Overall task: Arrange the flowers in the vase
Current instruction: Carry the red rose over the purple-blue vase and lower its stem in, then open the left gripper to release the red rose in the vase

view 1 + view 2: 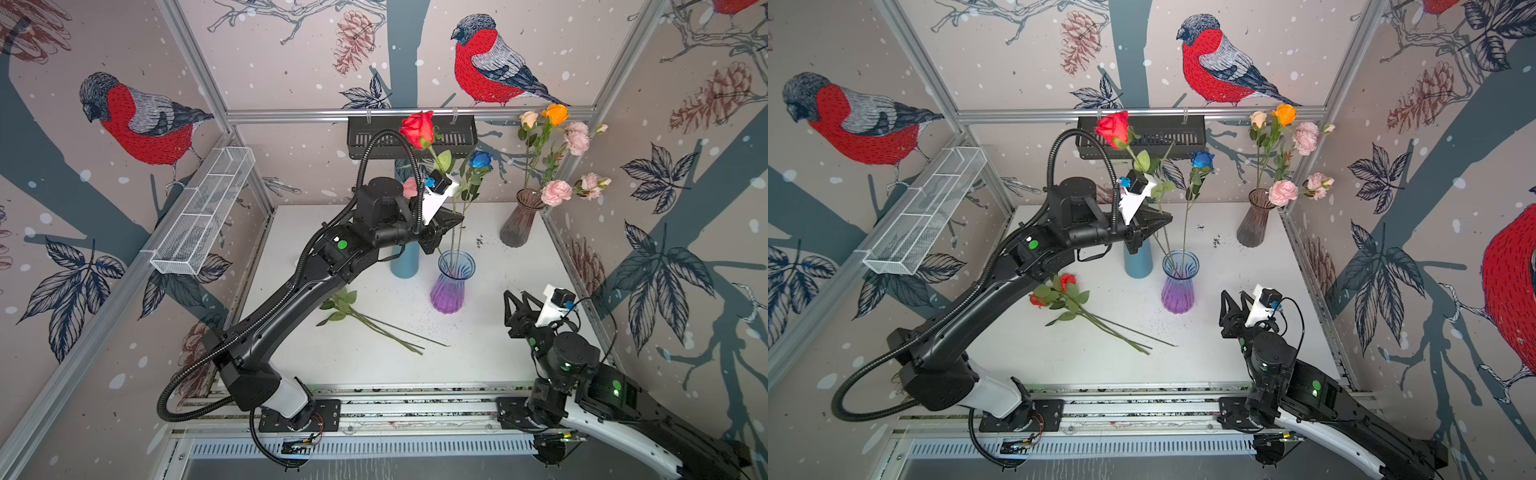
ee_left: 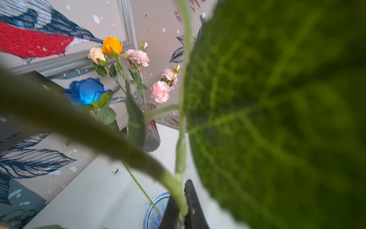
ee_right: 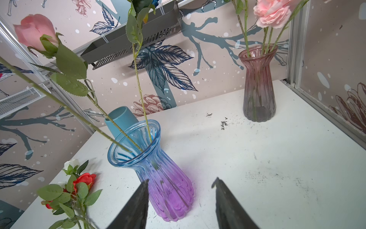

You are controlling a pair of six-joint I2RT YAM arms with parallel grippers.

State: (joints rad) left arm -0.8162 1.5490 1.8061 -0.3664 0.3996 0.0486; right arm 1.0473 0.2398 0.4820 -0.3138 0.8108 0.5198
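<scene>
Above the blue-purple vase (image 1: 446, 295), my left gripper (image 1: 456, 219) pinches the red rose (image 1: 417, 126) stem, seemingly dipped inside; my right gripper (image 3: 181, 180) hangs half-open, empty

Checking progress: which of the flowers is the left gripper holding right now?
The red rose: the left gripper is shut on its stem above the blue-purple vase. The blue rose beside it stands untouched in that vase.

walls: beige bullfinch-and-pinecone wallpaper (image 1: 291, 62) | frame: aluminium rails (image 1: 291, 114) | floor: scuffed white tabletop (image 1: 478, 357) | left of frame: white wire-mesh basket (image 1: 203, 216) | upper centre: black slotted metal tray (image 1: 457, 137)
</scene>
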